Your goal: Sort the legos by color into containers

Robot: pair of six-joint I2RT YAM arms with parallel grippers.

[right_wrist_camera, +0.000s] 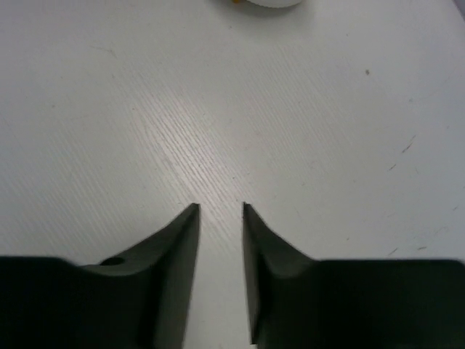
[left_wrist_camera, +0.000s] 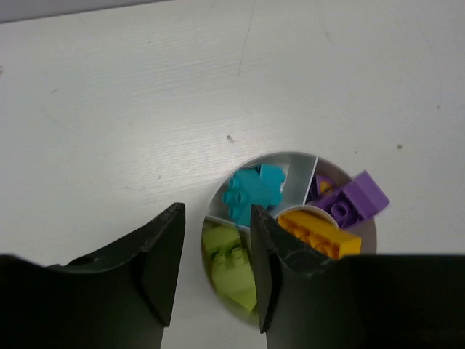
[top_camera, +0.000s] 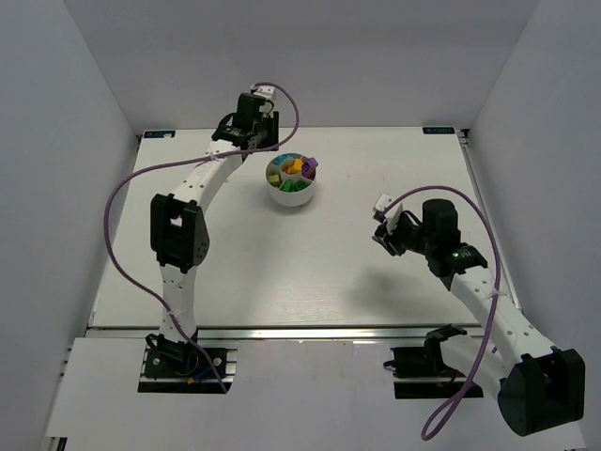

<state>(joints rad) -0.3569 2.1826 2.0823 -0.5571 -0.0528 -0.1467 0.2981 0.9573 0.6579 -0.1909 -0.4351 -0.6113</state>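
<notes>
The round white bowl (top_camera: 293, 195) stands at the table's far middle, its wedge compartments holding the legos. In the left wrist view the bowl's rim (left_wrist_camera: 290, 155) rings cyan bricks (left_wrist_camera: 253, 193), lime bricks (left_wrist_camera: 234, 265), purple bricks (left_wrist_camera: 352, 200) and an orange-yellow brick (left_wrist_camera: 320, 231). My left gripper (left_wrist_camera: 216, 211) is open and empty, hovering over the bowl's left edge above the lime wedge; it also shows in the top view (top_camera: 255, 141). My right gripper (right_wrist_camera: 220, 206) is open and empty over bare table, well right of the bowl in the top view (top_camera: 387, 233).
White walls close in the table at the back and both sides. A purple cable loops from each arm. The bowl's near edge (right_wrist_camera: 272, 3) just shows at the top of the right wrist view. I see no loose bricks on the table.
</notes>
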